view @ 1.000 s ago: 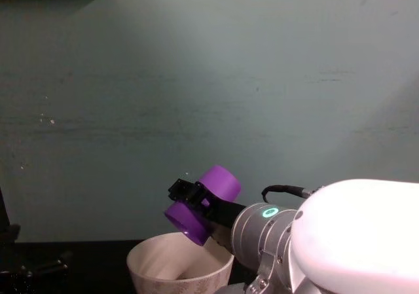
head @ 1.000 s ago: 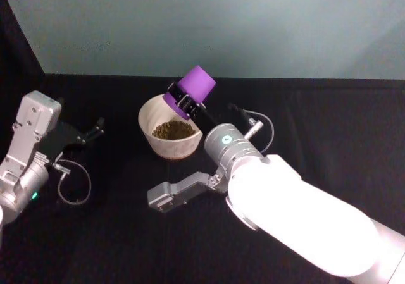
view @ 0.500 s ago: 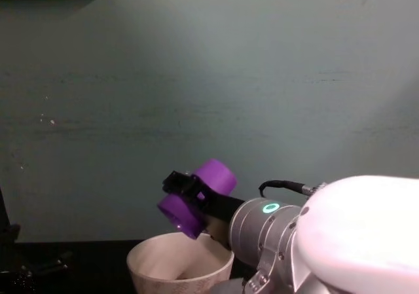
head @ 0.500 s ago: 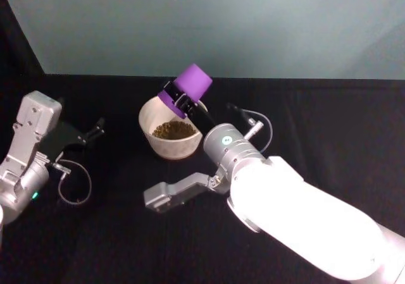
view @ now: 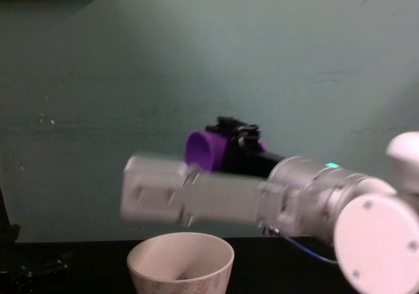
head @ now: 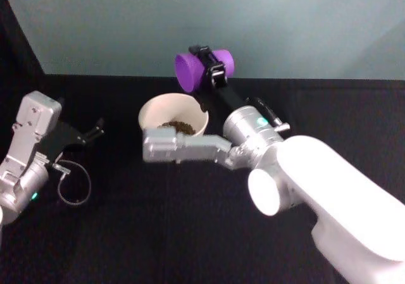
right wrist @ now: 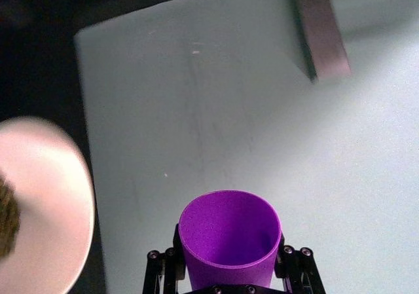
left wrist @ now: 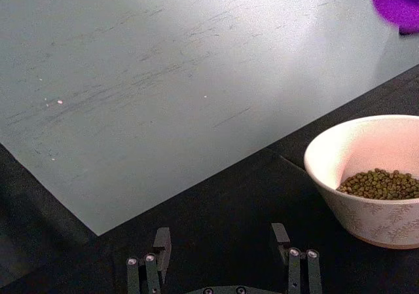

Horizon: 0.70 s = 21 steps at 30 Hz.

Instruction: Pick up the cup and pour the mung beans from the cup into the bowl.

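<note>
Cup (head: 196, 69), lying sideways and looking empty, is clamped in the right gripper (head: 212, 71) above the bowl's (head: 152, 110) far right rim; lowering carelessly might knock that bean-filled bowl, while the left gripper (left wrist: 222, 258) sits spread and empty at the left.

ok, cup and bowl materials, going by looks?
The cup: probably plastic. It is a uniform bright purple with a smooth matte wall and a thin rim.

The bowl: likely glazed ceramic, possibly melamine. It is cream with a soft sheen, a thick rounded rim and a pale fern print outside. The mung beans sit inside.
</note>
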Available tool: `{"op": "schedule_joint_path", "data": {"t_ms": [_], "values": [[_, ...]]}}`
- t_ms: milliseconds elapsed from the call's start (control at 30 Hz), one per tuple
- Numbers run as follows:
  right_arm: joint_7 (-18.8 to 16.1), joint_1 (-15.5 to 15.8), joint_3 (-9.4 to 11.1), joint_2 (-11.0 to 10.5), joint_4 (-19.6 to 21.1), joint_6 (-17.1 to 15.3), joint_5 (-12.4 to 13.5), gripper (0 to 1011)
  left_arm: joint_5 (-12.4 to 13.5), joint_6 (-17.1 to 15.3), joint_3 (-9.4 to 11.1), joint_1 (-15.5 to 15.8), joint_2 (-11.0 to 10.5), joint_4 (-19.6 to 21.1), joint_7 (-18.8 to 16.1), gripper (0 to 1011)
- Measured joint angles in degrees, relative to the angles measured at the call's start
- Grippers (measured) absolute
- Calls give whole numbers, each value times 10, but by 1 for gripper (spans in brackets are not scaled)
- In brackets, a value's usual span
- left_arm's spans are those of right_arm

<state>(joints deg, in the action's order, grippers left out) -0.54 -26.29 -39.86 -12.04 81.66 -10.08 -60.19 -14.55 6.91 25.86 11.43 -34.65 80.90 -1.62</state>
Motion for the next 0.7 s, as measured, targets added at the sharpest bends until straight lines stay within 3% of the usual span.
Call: {"op": "schedule_joint_path", "data": {"t_ms": [67, 100, 167, 200, 267, 300, 367, 400, 500, 533, 700], "values": [[6, 9, 24, 7, 2, 19, 44, 734, 0, 0, 0, 0, 0, 0, 0, 1000], [8, 19, 51, 14, 5, 35, 84, 734, 0, 0, 0, 0, 0, 0, 0, 1000], [6, 27, 73, 20, 6, 51, 125, 734, 0, 0, 0, 0, 0, 0, 0, 1000], [1, 32, 92, 26, 7, 63, 161, 734, 0, 0, 0, 0, 0, 0, 0, 1000], [-8, 38, 112, 31, 8, 75, 197, 734, 0, 0, 0, 0, 0, 0, 0, 1000], [-21, 43, 131, 37, 8, 85, 235, 734, 0, 0, 0, 0, 0, 0, 0, 1000], [-34, 46, 149, 41, 8, 92, 269, 734, 0, 0, 0, 0, 0, 0, 0, 1000], [-50, 49, 166, 46, 7, 98, 305, 734, 0, 0, 0, 0, 0, 0, 0, 1000], [-74, 51, 187, 50, 5, 103, 354, 734, 0, 0, 0, 0, 0, 0, 0, 1000], [-91, 52, 200, 53, 2, 103, 388, 734, 0, 0, 0, 0, 0, 0, 0, 1000], [-135, 53, 233, 58, -11, 98, 474, 734, 0, 0, 0, 0, 0, 0, 0, 1000]]}}
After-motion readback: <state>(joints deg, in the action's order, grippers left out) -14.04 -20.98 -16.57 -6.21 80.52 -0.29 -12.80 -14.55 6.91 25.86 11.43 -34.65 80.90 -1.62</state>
